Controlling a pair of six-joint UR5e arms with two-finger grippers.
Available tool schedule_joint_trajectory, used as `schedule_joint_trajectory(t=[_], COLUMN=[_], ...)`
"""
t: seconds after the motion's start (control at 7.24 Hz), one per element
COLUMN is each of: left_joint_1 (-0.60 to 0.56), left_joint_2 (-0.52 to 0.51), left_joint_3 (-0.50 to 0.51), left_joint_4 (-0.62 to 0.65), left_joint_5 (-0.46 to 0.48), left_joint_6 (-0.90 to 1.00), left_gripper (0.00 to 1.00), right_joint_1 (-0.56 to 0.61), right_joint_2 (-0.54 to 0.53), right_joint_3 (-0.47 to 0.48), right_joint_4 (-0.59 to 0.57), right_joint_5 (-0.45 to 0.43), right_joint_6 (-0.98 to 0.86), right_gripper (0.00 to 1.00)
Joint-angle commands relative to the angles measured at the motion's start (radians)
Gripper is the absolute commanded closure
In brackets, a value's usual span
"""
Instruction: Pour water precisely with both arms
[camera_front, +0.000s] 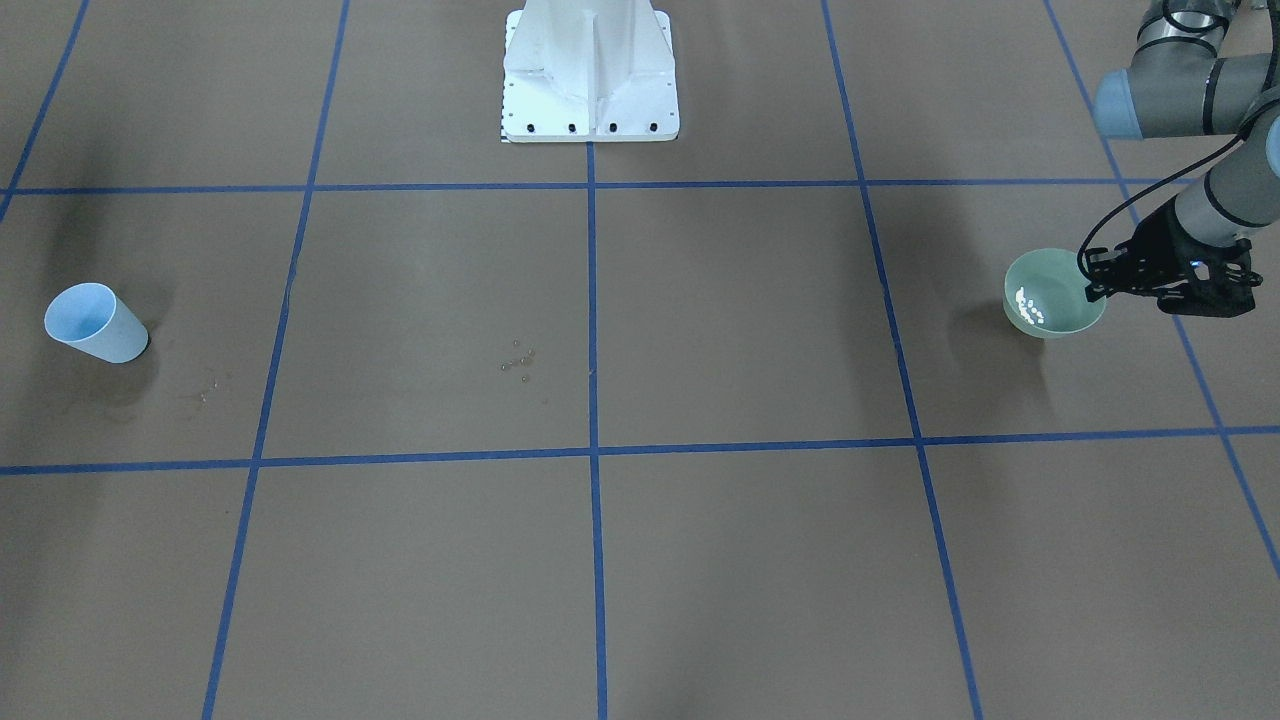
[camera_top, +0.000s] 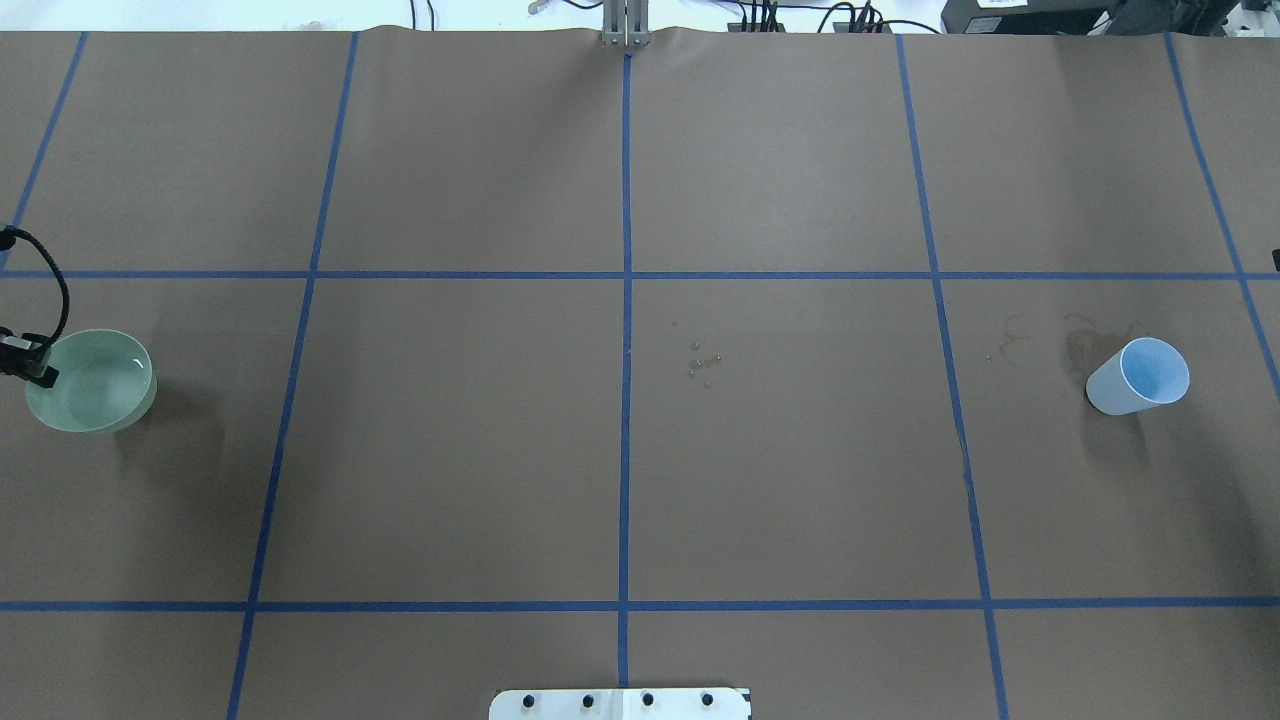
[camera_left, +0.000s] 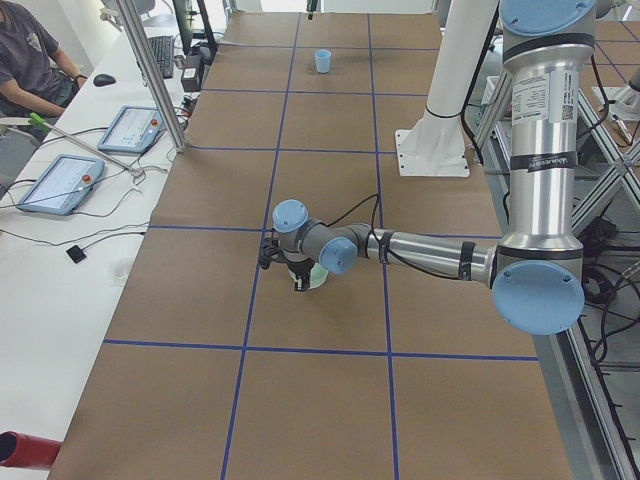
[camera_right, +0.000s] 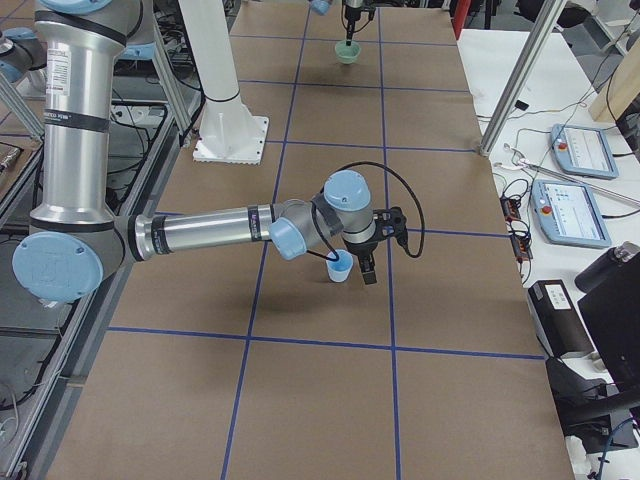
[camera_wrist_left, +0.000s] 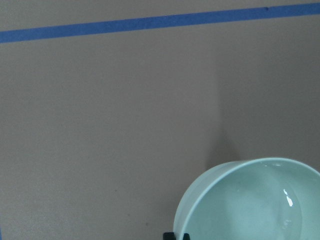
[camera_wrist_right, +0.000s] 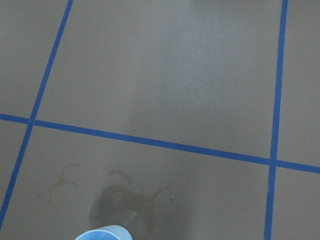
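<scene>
A pale green bowl (camera_front: 1050, 300) sits at the table's end on my left side and holds water (camera_front: 1030, 305), which shows as white glints. My left gripper (camera_front: 1092, 280) is shut on the bowl's rim; a fingertip (camera_wrist_left: 176, 236) shows against the bowl's outer wall (camera_wrist_left: 200, 210). A light blue cup (camera_front: 95, 322) stands at the opposite end. My right gripper (camera_right: 362, 272) shows in the exterior right view and at the top edge of the exterior left view, beside the cup (camera_right: 340, 267); I cannot tell whether it is open or shut. The cup's rim (camera_wrist_right: 102, 233) shows at the bottom of the right wrist view.
A wet stain (camera_wrist_right: 125, 200) marks the brown paper beside the cup. Small droplets (camera_top: 703, 362) lie near the table's middle. The white pedestal (camera_front: 590, 90) stands at the robot's side. Tablets (camera_left: 60, 185) and a seated operator (camera_left: 30, 70) are beyond the table's far edge.
</scene>
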Motion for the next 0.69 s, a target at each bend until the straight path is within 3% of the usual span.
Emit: schedule_joint_trajectory(t=[0.0,0.28,0.41,0.55], left_joint_1=[0.0,-0.003,-0.013,-0.041], left_joint_2=[0.0,0.002,0.002,0.0], left_joint_3=[0.003,0.0,-0.009,-0.023], left_joint_4=[0.0,0.001,0.001,0.006], left_joint_5=[0.0,0.0,0.0,0.0], left_joint_6=[0.004,0.012,0.01,0.012], left_gripper=[0.74,0.35,0.34,0.22], right_joint_1=[0.0,0.0,0.0,0.0], right_joint_2=[-0.003,0.002,0.002,0.005], right_joint_3=[0.006,0.005,0.005,0.002], right_joint_4=[0.0,0.0,0.0,-0.014], right_joint_5=[0.0,0.0,0.0,0.0], right_joint_6=[0.0,0.0,0.0,0.0], right_gripper=[0.01,0.01,0.01,0.01])
